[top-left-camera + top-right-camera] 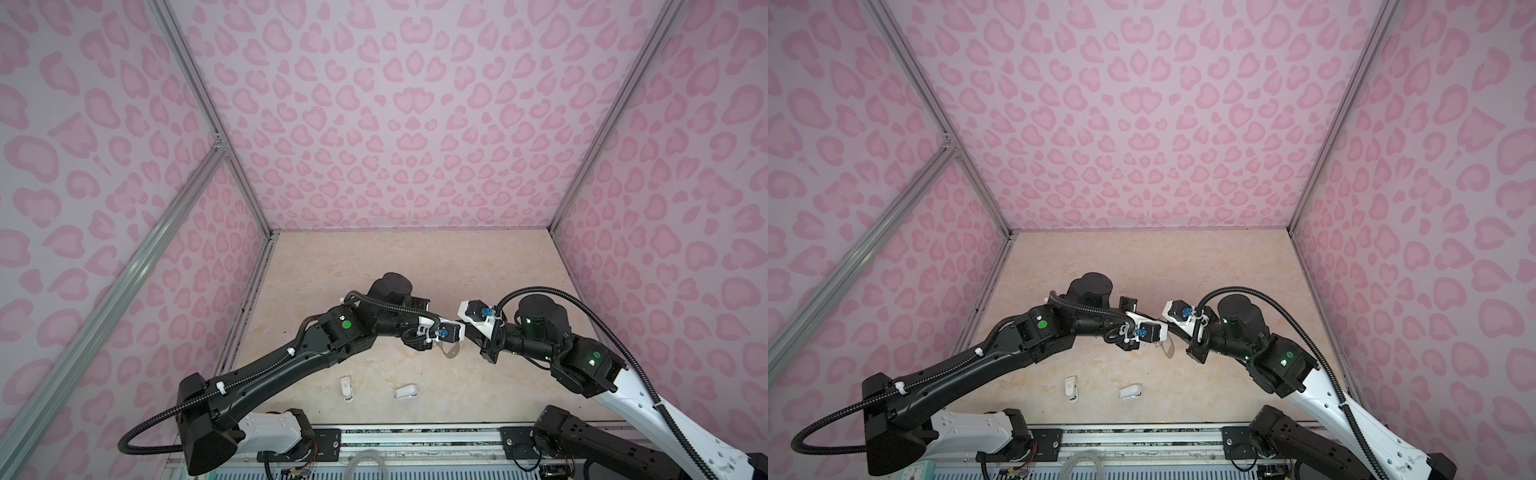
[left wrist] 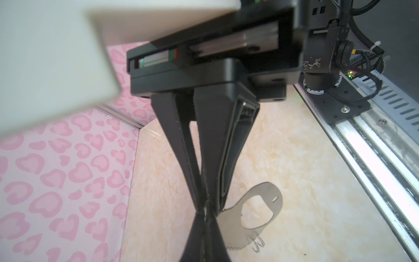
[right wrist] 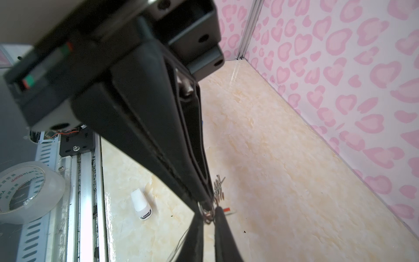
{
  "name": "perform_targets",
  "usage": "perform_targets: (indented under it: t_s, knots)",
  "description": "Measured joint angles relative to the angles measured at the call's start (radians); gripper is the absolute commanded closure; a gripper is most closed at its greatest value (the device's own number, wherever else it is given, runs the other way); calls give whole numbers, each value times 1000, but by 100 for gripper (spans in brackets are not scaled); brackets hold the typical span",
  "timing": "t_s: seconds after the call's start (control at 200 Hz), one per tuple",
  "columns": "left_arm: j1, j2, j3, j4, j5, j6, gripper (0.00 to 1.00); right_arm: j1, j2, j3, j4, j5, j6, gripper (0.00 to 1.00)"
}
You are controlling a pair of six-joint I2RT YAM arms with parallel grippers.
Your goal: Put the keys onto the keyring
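Note:
The keyring (image 2: 231, 222), a flat grey plate with an oval cutout and wire rings (image 2: 256, 243) on one edge, hangs above the table. It shows in both top views (image 1: 451, 351) (image 1: 1169, 348). My left gripper (image 2: 205, 214) is shut, and the plate's edge runs in behind its tips. The right arm's fingers (image 2: 210, 140) reach down to the same spot. My right gripper (image 3: 209, 215) stands slightly open, with wire rings between its tips. Just beyond them I see the orange-red tag (image 3: 226, 209) of one key; the rest of the keys is hidden.
Two small white plastic objects (image 1: 346, 388) (image 1: 405, 392) lie on the table near its front edge. Along that edge runs a metal rail (image 2: 362, 147), with a roll of clear tape (image 3: 25, 190) beyond it. Pink patterned walls close in the table's other sides.

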Motion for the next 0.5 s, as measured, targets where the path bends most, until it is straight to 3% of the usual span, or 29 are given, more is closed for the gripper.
perform_targets:
  t_s: [0.235, 0.5]
  knots:
    - [58, -27, -42, 71, 127, -105, 97, -1, -129, -73, 55, 59, -22, 72]
    - [141, -65, -196, 375, 323, -345, 97, 2, -201, -133, 145, 85, -40, 76]
